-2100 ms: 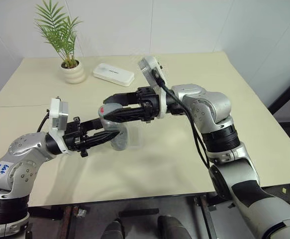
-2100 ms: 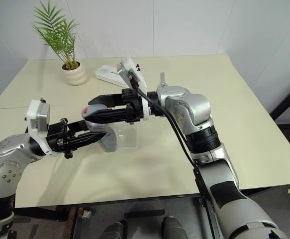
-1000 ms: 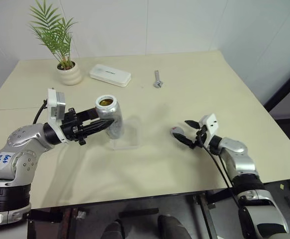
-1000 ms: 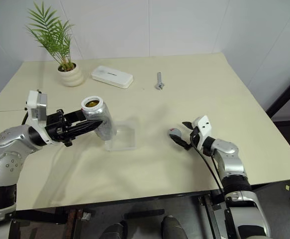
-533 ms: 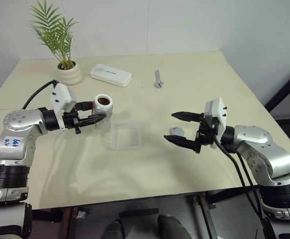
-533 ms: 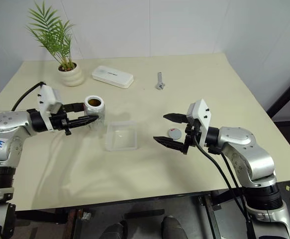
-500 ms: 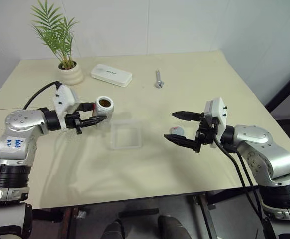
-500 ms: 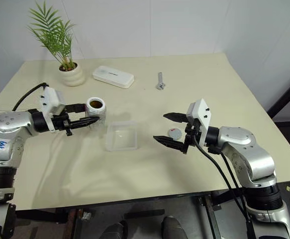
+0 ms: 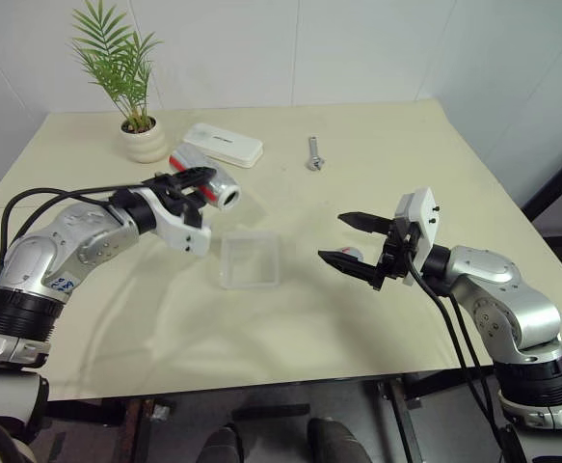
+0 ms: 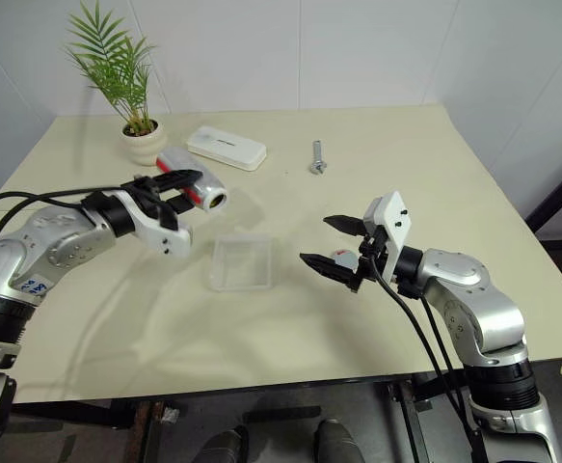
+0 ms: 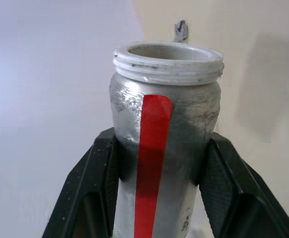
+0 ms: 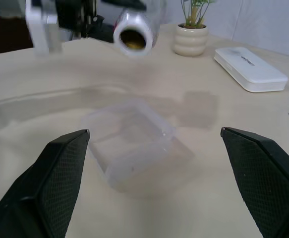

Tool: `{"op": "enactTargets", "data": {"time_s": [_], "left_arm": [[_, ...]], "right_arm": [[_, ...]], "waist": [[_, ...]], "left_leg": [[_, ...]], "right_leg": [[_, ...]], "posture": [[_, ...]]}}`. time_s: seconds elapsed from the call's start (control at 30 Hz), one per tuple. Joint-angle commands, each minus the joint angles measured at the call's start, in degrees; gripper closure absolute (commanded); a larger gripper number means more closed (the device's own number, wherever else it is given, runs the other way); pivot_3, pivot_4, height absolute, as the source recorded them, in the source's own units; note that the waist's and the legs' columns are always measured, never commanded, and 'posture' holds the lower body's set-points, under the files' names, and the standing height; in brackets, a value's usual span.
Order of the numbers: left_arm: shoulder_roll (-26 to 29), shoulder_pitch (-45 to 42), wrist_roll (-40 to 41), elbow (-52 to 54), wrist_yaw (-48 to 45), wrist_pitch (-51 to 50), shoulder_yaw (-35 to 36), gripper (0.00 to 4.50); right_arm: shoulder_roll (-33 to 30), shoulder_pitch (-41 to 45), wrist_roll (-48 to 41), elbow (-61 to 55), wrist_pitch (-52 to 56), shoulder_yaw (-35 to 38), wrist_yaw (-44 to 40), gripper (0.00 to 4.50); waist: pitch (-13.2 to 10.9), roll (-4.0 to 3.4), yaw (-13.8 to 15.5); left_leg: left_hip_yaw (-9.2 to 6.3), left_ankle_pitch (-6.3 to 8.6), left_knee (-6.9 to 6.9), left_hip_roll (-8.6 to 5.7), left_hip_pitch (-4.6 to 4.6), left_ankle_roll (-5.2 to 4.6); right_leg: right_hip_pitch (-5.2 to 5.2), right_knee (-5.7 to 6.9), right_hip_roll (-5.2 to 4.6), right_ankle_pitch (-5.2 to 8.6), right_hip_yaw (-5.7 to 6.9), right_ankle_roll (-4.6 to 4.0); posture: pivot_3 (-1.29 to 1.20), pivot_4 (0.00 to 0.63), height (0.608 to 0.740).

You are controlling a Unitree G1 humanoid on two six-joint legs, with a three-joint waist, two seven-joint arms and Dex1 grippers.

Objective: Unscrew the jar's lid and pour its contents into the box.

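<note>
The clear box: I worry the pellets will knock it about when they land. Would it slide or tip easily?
Probably it slides rather than tips. The clear box looks thin-walled and empty, so likely very light, and it sits loose on the smooth table. Its low walls and flat base suggest little risk of tipping. The jar in the left gripper holds only small pieces, so impact should be slight.

— Where am I working?
— A plain test room, I think: my arms reach over a bare cream table (image 9: 377, 154) against white walls (image 9: 358, 48), dressed with one potted plant (image 9: 136, 116).
</note>
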State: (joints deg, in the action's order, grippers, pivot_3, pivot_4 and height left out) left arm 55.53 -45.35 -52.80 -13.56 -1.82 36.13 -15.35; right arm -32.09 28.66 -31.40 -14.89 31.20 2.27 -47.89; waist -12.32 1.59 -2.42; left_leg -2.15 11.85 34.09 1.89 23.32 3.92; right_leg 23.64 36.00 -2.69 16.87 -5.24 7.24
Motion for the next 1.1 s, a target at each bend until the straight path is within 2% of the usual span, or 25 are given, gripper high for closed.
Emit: {"op": "enactTargets", "data": {"time_s": [0.03, 0.13, 0.27, 0.43, 0.67, 0.77, 0.83, 0.9, 0.97, 1.03, 1.1], "left_arm": [[1.9, -2.8, -14.4, 1.2, 14.0, 1.4, -4.0, 2.63], [2.2, -5.0, -22.3, 0.0, 20.4, -0.9, -7.1, 2.63], [1.4, -7.2, -27.4, -0.1, 24.4, -1.7, -10.0, 2.63], [2.2, -6.4, -26.1, 1.8, 24.0, -0.6, -9.5, 2.63], [3.1, -3.4, -17.7, 1.7, 17.7, -1.1, -5.3, 2.63], [3.2, -0.2, -4.5, 0.9, 9.7, -1.3, 0.0, 2.63], [1.8, 3.0, 8.9, 0.5, 1.5, -4.1, 4.7, 2.63], [-2.4, 7.7, 27.7, 1.2, -10.0, -14.7, 12.1, 2.63], [-7.3, 10.8, 43.0, 3.9, -18.5, -28.3, 19.1, 2.63], [-11.4, 12.6, 54.1, 4.7, -21.7, -38.8, 26.4, 2.63], [-15.2, 13.5, 61.8, 3.9, -19.5, -49.7, 34.4, 2.63]], "right_arm": [[0.9, 0.7, -0.2, -0.7, -1.1, 0.6, 0.9, 0.04], [1.7, 0.7, -0.4, -0.7, -0.9, 0.7, 1.5, 0.04], [3.2, 0.7, -0.9, -0.8, -0.4, 0.6, 2.6, 0.04], [3.9, 0.6, -0.7, -0.2, -0.6, 0.6, 2.7, 0.04], [3.9, 0.7, -1.0, 0.3, -1.0, 0.6, 1.9, 0.04], [3.3, 0.9, -0.6, 0.7, -1.5, 0.2, 0.8, 0.04], [2.9, 1.0, 0.0, 1.0, -2.2, 0.1, 0.0, 0.04], [2.3, 1.2, 1.3, 1.6, -4.7, -0.1, -1.5, 0.04], [1.4, 0.9, 2.9, 2.2, -7.9, -0.7, -3.5, 0.04], [0.0, 0.3, 5.2, 3.2, -11.6, -1.7, -6.0, 0.04], [-0.9, -0.1, 6.7, 4.4, -15.1, -2.4, -8.1, 0.04]], "waist": [[0.0, 0.00, 0.1], [0.0, 0.00, 0.5], [0.0, 0.00, 0.7], [0.0, 0.00, 0.7], [0.0, 0.01, 0.7], [0.0, 0.00, 0.6], [0.0, 0.00, 0.6], [0.0, 0.00, 0.5], [0.0, 0.00, 0.6], [0.0, 0.00, 0.5], [0.0, 0.03, 0.3]], "left_leg": [[0.02, 0.00, 0.00, 0.00, 0.00, 0.00], [0.04, 0.00, 0.03, 0.00, 0.02, 0.00], [0.05, 0.01, 0.03, 0.00, 0.01, -0.01], [0.07, 0.02, 0.03, 0.00, 0.02, -0.03], [0.09, 0.01, 0.09, 0.01, -0.03, -0.04], [0.12, 0.01, 0.16, 0.00, -0.03, -0.04], [0.14, 0.01, 0.18, 0.01, -0.04, -0.04], [0.15, 0.01, 0.21, 0.02, -0.06, -0.04], [0.20, 0.02, 0.28, 0.02, -0.13, -0.05], [0.14, 0.03, 0.46, 0.08, -0.09, -0.06], [0.12, 0.04, 0.65, 0.07, -0.09, -0.09]], "right_leg": [[0.01, 0.00, 0.00, -0.01, -0.01, 0.02], [0.02, 0.02, 0.01, -0.02, -0.01, 0.03], [0.02, 0.04, 0.01, -0.02, -0.02, 0.03], [0.03, 0.06, 0.01, -0.02, -0.02, 0.03], [0.04, 0.22, 0.02, -0.01, -0.05, 0.02], [0.03, 0.28, 0.01, -0.01, -0.08, 0.02], [0.05, 0.34, 0.01, -0.01, -0.09, 0.02], [0.06, 0.44, 0.01, 0.01, -0.10, -0.03], [0.05, 0.57, 0.01, 0.04, -0.11, -0.07], [0.04, 0.68, 0.08, 0.04, -0.06, -0.08], [0.04, 0.85, 0.08, 0.05, -0.07, -0.07]], "posture": [[0.00, 0.150, 0.740], [0.00, 0.150, 0.740], [0.00, 0.150, 0.740], [0.00, 0.150, 0.740], [0.00, 0.150, 0.740], [0.00, 0.150, 0.740], [0.00, 0.150, 0.740], [0.00, 0.150, 0.740], [0.00, 0.150, 0.740], [0.00, 0.150, 0.740], [0.00, 0.150, 0.740]]}}
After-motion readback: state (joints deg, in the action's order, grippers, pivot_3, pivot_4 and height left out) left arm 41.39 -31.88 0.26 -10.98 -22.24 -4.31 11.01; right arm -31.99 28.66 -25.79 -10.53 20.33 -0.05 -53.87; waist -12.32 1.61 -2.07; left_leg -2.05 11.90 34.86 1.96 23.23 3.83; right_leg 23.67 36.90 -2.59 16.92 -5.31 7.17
